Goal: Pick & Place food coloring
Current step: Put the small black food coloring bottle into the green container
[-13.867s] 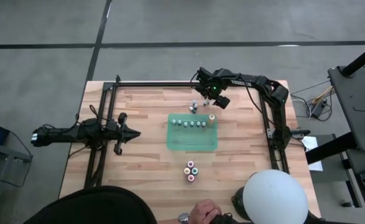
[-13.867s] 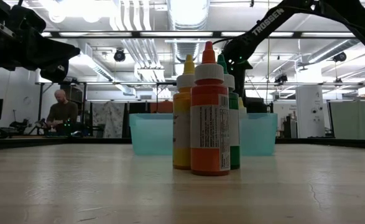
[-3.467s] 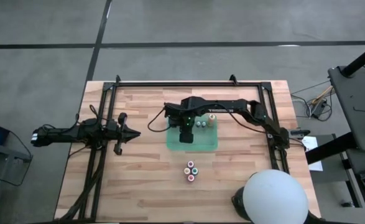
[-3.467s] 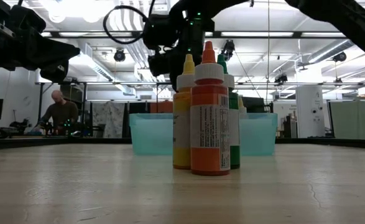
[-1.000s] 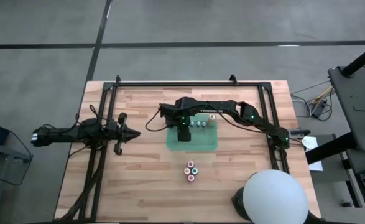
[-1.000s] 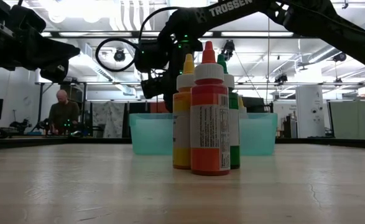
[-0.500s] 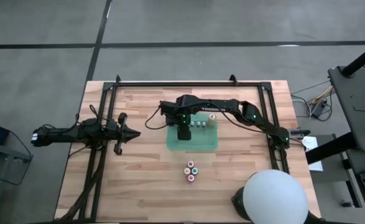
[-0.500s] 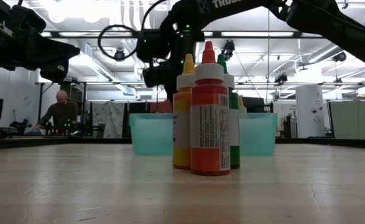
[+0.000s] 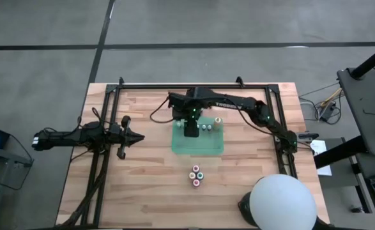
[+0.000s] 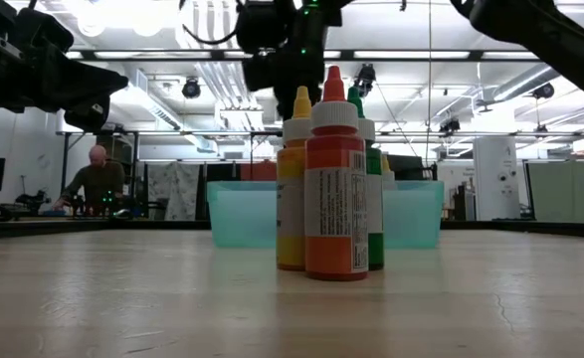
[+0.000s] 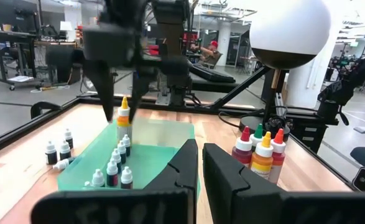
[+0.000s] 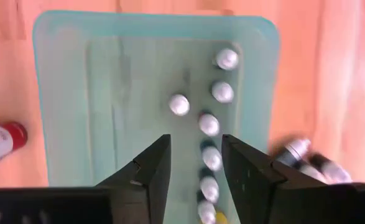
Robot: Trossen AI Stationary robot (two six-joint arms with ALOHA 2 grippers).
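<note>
A green tray (image 9: 200, 145) holds a row of tiny pale-capped food coloring bottles (image 12: 210, 140), one more standing apart (image 12: 179, 104), and the taller yellow dropper bottle (image 11: 124, 115). A few tiny bottles (image 12: 300, 155) remain on the wood beside the tray's far edge. My right gripper (image 12: 196, 146) hovers open above the tray (image 12: 107, 93), holding nothing; the left wrist view shows it (image 11: 123, 93) above the row. My left gripper (image 9: 138, 136) waits shut at the table's left.
Several larger squeeze bottles (image 9: 197, 174) stand grouped on the wood near the tray's near side, filling the low view (image 10: 333, 189). A white dome (image 9: 283, 203) sits at the table's near right corner. Black frame rails (image 9: 174, 86) border the table.
My right gripper has risen from low by the tray's far right corner to well above the tray, shifting left and toward the near edge. The bottles in the tray have stayed put.
</note>
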